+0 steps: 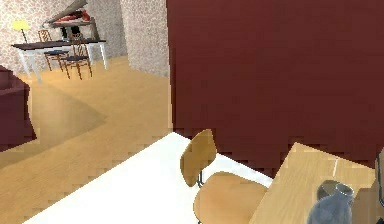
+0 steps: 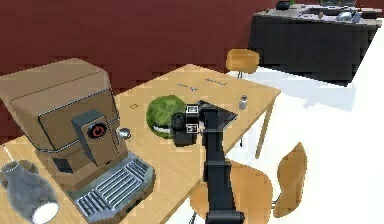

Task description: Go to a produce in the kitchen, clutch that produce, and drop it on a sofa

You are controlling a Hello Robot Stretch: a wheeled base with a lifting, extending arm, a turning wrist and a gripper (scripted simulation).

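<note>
So the produce is a round green head point(image 2: 160, 111), lettuce or cabbage, hard to say which. It sits on the wooden counter point(image 2: 205, 85), roughly halfway along. In the arm side view the claw point(image 2: 180, 131) is right at the head's lower right, with the arm point(image 2: 225, 185) coming up from the bottom edge behind it. Can't tell if the claw is touching the green head, over it or just next to it. Also can't tell how its fingers are set or whether it's got hold of anything, since the head lies right at its tip.

Cut-off stuff:
- The glass jar point(image 2: 22, 188) at the counter's end runs off the bottom of the forward view point(image 1: 336, 203).
- The dark red sofa point(image 1: 12, 115) gets sliced by the forward view's left edge.
- The bits on top of the dark kitchen unit point(image 2: 310, 45) are too small to name.

Counts:
- one green head
- one big brown coffee machine point(image 2: 75, 120)
- one small shaker point(image 2: 242, 100)
- one glass jar
- three wooden chairs at the counter, a far chair point(image 2: 243, 60), a near chair point(image 2: 288, 178) beside the arm and one at the jar's end
</note>
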